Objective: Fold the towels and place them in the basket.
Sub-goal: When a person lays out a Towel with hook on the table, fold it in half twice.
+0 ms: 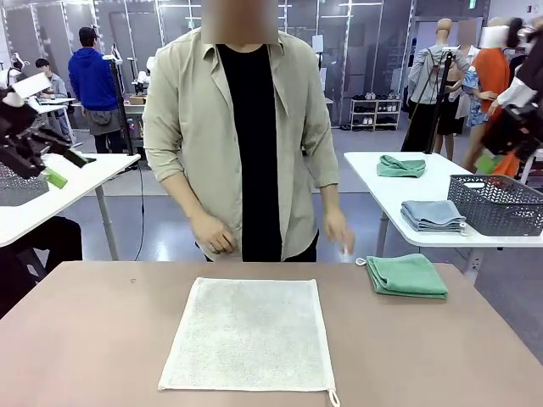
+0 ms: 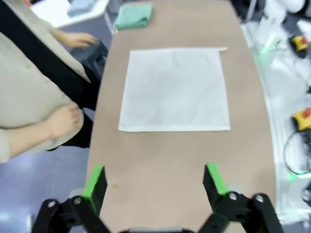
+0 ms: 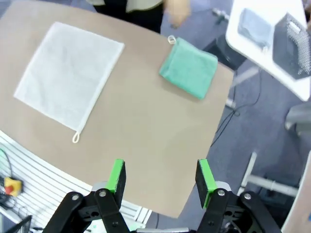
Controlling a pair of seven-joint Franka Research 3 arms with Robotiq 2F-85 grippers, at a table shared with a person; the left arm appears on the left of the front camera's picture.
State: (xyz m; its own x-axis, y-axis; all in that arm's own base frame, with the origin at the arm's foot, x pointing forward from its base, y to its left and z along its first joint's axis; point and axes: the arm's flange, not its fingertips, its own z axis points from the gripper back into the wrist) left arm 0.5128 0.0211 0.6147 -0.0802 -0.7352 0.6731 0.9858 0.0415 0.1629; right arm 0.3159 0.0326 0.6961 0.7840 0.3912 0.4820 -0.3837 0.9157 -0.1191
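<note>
A cream-white towel (image 1: 250,333) lies spread flat in the middle of the brown table (image 1: 93,339); it also lies flat ahead of both wrist cameras (image 2: 175,90) (image 3: 68,73). A folded sea-green towel (image 1: 409,275) (image 3: 189,73) (image 2: 133,15) rests near the table's far right edge. The dark lattice basket (image 1: 496,203) (image 3: 296,43) stands on a white side table, with a folded grey-blue towel (image 1: 433,214) (image 3: 255,26) beside it. My left gripper (image 2: 155,182) hangs open high above the table's left end. My right gripper (image 3: 160,177) hangs open high above the right end. Neither holds anything.
A person stands at the far edge with both hands (image 1: 212,233) (image 1: 339,231) low by the table. The white side table (image 1: 373,174) at the right also carries another folded green towel (image 1: 400,166). A paler mesh basket (image 1: 13,182) sits on a white table at the left.
</note>
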